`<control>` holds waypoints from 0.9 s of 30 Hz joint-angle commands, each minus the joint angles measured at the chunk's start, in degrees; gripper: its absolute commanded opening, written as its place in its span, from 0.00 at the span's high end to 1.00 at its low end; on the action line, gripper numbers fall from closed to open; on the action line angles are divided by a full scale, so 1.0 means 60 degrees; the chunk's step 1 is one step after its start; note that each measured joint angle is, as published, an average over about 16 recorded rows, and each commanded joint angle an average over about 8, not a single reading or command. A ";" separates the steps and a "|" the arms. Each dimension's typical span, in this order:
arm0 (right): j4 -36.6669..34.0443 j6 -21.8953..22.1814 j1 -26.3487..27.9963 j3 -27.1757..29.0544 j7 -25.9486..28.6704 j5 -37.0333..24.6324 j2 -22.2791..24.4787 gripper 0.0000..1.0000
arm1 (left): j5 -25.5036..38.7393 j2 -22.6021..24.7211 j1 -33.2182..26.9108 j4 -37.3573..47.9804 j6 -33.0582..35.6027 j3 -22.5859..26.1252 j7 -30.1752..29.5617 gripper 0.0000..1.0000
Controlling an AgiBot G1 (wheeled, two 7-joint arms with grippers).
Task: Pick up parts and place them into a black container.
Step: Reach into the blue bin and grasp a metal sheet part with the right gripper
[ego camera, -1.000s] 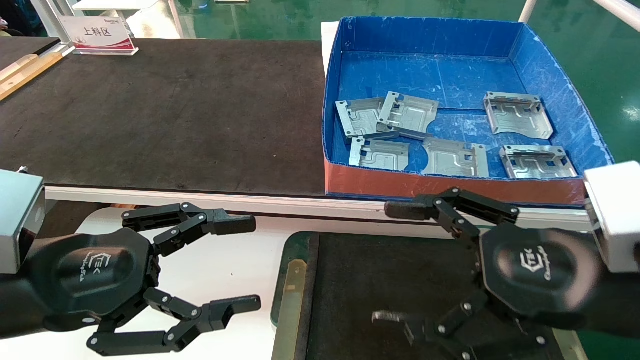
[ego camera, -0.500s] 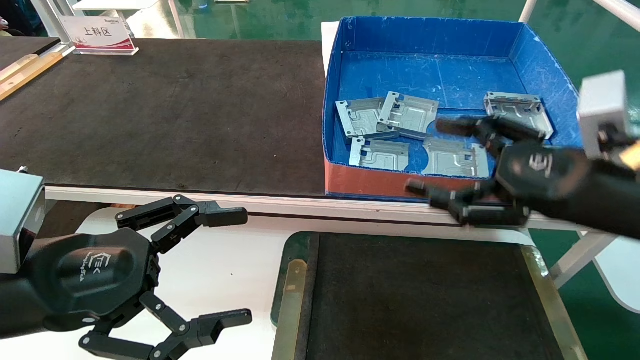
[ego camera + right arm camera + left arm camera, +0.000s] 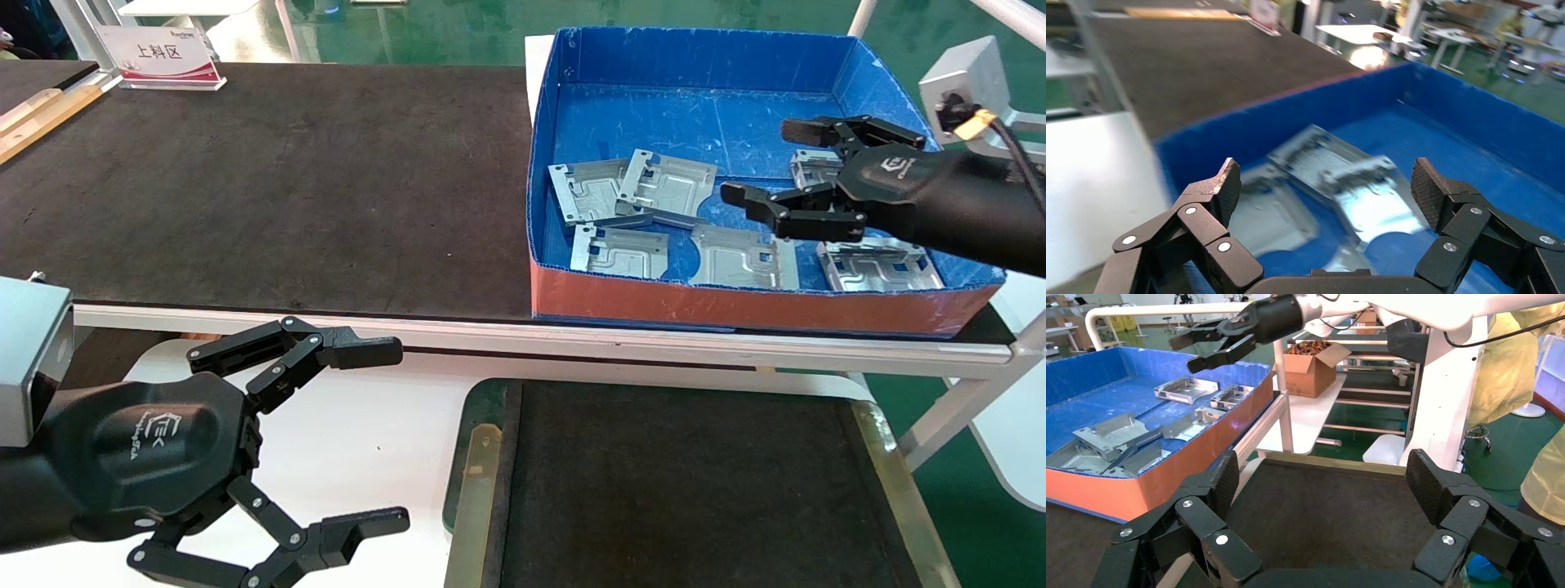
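Note:
Several silver-grey parts (image 3: 666, 184) lie loose in the blue box; two of them overlap at its left. My right gripper (image 3: 766, 162) hovers open over the box's right half, above the parts, and partly hides one part (image 3: 809, 167). In the right wrist view the right gripper (image 3: 1324, 184) holds nothing, with the parts (image 3: 1321, 162) blurred below it. The black container (image 3: 482, 400), a flat tray with a green rim, lies near me with nothing in it. My left gripper (image 3: 388, 435) stands open to the left of the tray, and the left gripper (image 3: 1324, 478) faces across it.
The blue box has a red front wall (image 3: 735, 306) and tall sides. It stands on a large black mat (image 3: 286, 188) behind a white rail (image 3: 409, 331). A sign (image 3: 163, 53) stands at the far left. A cardboard box (image 3: 1312, 370) sits beyond the table.
My right gripper travelled forward from just above the tray to over the blue box, staying open. The left gripper opened wider. The parts have not moved.

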 commanded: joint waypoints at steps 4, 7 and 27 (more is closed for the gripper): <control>-0.1578 0.0530 0.0788 -0.0163 -0.0606 -0.0490 -0.0481 0.00 | 0.0000 0.0000 0.0000 0.0000 0.0000 0.0000 0.0000 0.00; -0.2421 0.1018 0.1167 -0.0212 -0.0925 -0.0686 -0.0751 0.00 | 0.0000 0.0000 0.0000 0.0000 0.0000 0.0000 0.0000 0.00; -0.5915 0.3832 0.2761 -0.0868 0.0143 -0.1828 -0.2279 0.00 | -0.0001 0.0000 0.0000 0.0000 0.0000 0.0001 0.0000 0.00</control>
